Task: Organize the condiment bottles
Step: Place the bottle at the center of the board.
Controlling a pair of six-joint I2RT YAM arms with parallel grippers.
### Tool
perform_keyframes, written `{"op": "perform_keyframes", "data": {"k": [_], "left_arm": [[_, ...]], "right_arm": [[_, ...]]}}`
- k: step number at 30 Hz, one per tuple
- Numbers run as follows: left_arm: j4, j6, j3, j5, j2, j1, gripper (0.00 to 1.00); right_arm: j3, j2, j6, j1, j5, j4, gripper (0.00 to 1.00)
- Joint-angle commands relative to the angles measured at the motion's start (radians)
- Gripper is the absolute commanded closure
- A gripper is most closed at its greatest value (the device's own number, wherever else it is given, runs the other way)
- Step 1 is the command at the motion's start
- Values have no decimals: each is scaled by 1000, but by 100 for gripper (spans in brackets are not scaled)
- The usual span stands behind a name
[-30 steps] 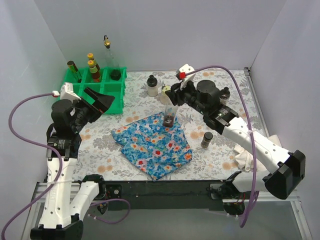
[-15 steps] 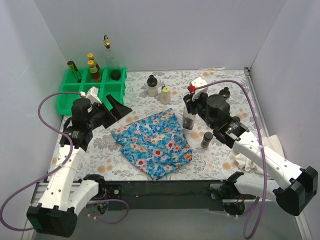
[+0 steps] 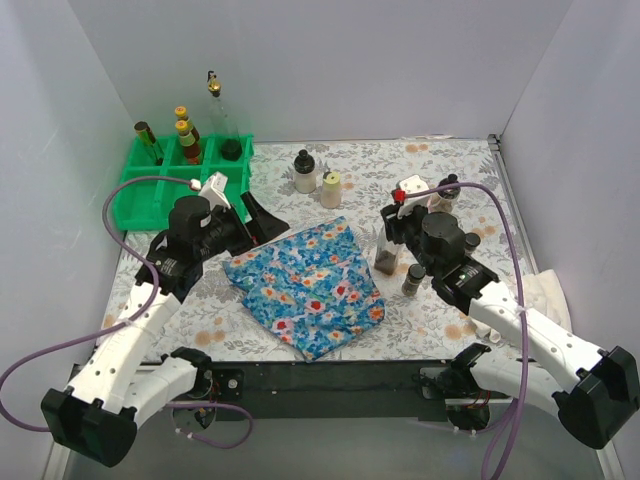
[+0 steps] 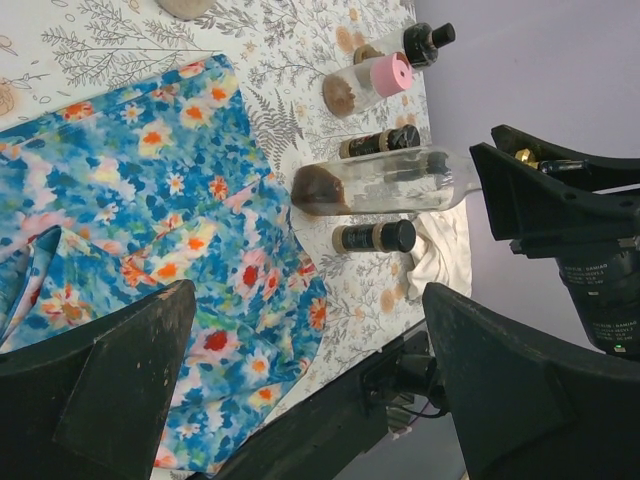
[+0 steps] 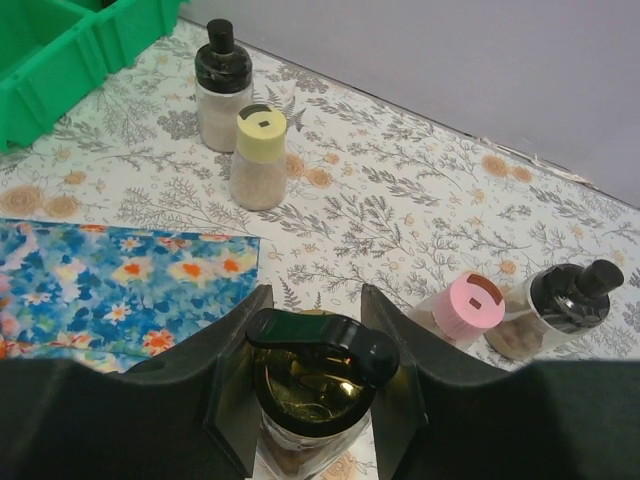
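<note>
Plain lavender-grey walls (image 3: 350,70); floral-patterned tabletop (image 3: 465,175); soft even light.

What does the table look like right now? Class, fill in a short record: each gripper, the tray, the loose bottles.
left gripper: open, empty, by the floral cloth, at its far-left edge
right gripper: shut on the clear bottle, upright beside the cloth
green tray: sauce bottles in its back row
loose on the table: white bottle, cream shaker, pink-lidded shaker, dark jar
</note>
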Motion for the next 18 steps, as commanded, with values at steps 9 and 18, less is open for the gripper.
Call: {"op": "perform_keyframes", "data": {"k": [9, 18], "left_arm": [[46, 13, 74, -121, 99, -128, 2], [179, 84, 153, -275, 233, -352, 2]], "right_arm": [[39, -85, 95, -11, 113, 3, 42], [196, -144, 182, -11, 119, -261, 1]]}}
